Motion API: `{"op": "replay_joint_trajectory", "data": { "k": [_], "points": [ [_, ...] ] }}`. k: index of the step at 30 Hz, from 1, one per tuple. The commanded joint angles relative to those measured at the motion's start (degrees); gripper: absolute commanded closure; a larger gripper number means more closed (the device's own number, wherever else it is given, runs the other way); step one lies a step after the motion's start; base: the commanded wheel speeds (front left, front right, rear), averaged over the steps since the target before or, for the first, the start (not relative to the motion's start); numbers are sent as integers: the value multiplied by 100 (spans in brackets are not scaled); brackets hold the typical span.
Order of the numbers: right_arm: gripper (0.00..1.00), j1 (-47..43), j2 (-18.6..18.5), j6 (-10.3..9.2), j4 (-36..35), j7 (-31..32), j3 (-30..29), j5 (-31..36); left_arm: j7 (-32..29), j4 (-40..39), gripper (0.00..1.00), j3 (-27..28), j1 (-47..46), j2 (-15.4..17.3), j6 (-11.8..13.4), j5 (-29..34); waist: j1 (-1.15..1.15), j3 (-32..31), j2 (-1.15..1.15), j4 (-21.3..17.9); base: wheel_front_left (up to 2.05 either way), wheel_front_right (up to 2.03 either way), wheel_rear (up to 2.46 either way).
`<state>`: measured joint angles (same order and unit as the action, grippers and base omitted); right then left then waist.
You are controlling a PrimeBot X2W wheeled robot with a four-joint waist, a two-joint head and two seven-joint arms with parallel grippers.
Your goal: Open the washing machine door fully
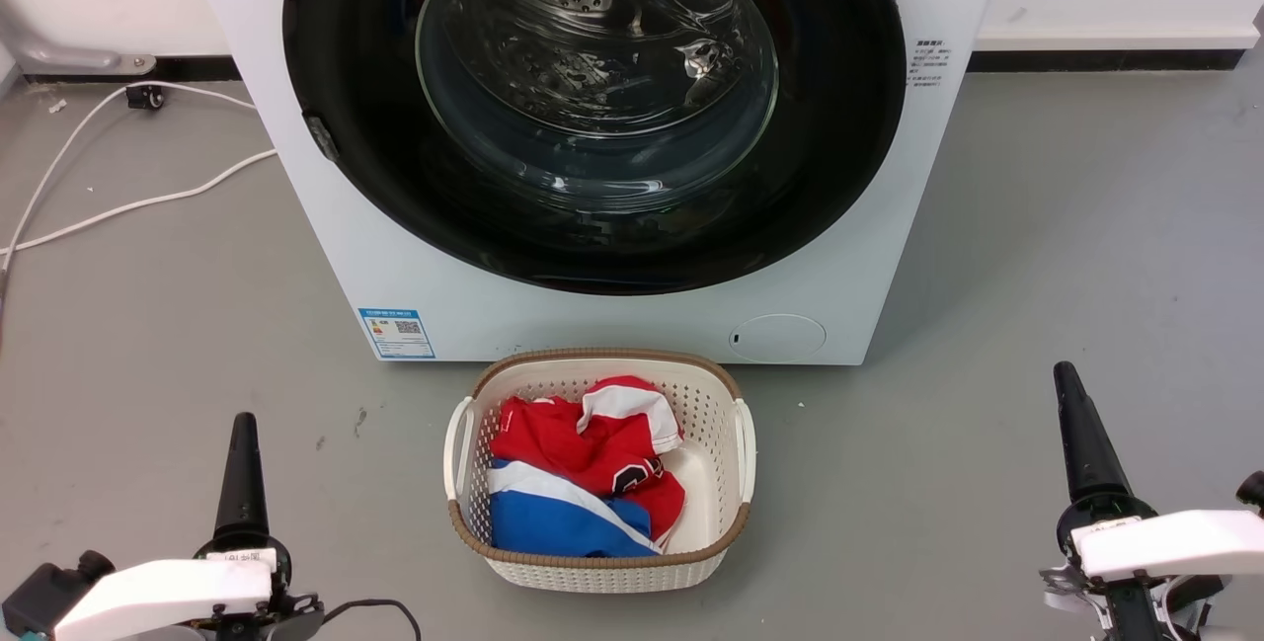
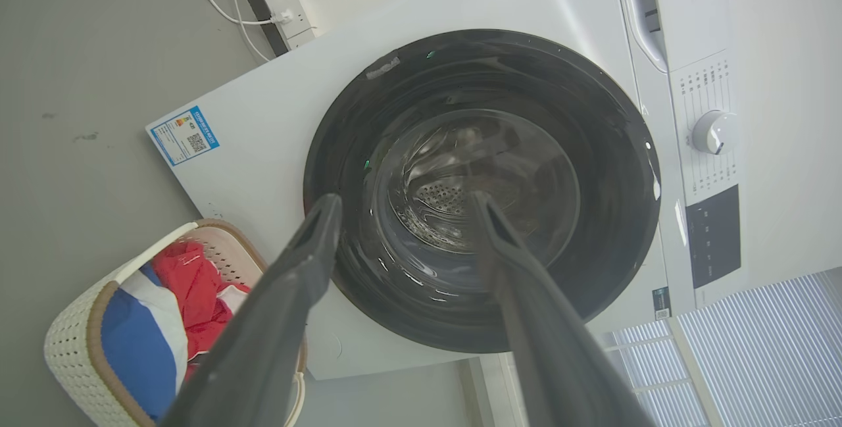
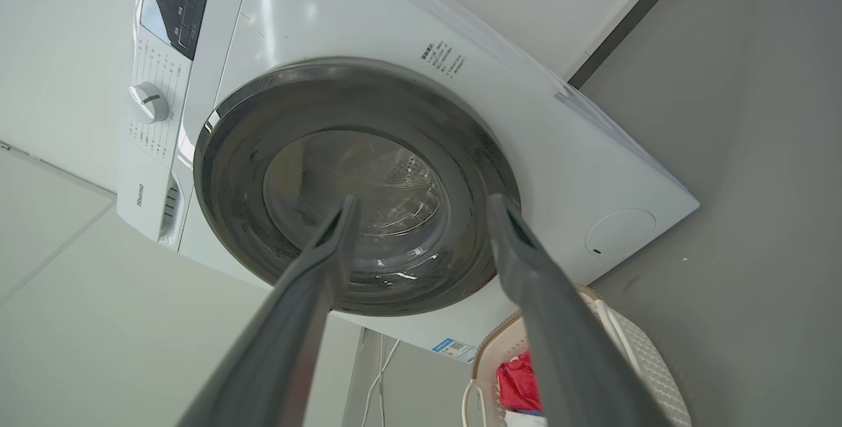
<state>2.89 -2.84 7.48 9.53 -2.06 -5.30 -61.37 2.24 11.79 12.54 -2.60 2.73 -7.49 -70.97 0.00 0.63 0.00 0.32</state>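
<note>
The washing machine door (image 1: 365, 157) sits shut, flush against the front of the washing machine (image 1: 553, 320). Both arms are held low, well short of the washing machine and on either side of the laundry basket (image 1: 592, 572) standing before it — fingers pointing at its front. The left claw (image 2: 404, 198) is spread and holds nothing; the right claw (image 3: 424, 199) is likewise spread and empty — both apart from the door.

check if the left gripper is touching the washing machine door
Apart. In the head view the left gripper sits low, with grey floor between it and the washing machine door.
</note>
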Motion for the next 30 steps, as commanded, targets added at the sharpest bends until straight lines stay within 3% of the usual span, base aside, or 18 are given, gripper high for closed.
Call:
{"op": "replay_joint_trajectory", "data": {
  "k": [1,11,19,24,30],
  "points": [
    [0,42,-8,1,-167,-78,1,423,72,-236,0,38,-6,17,48,352,0,11,0,0,0,0,0],
    [0,41,-7,1,-518,-257,21,1744,248,-891,0,-265,85,18,305,1519,0,76,0,-10,0,0,0],
    [0,-2,-7,1,-661,-403,60,2606,390,-1239,0,-811,183,19,540,2912,0,101,0,-28,0,0,0],
    [0,-30,-7,1,-719,-484,106,3112,477,-1327,0,-1186,220,22,820,3724,0,95,0,-35,0,0,0],
    [0,-92,-7,1,-773,-585,138,3641,576,-1414,0,-1647,261,236,1181,4270,0,77,0,-37,0,0,0]
  ]
}}
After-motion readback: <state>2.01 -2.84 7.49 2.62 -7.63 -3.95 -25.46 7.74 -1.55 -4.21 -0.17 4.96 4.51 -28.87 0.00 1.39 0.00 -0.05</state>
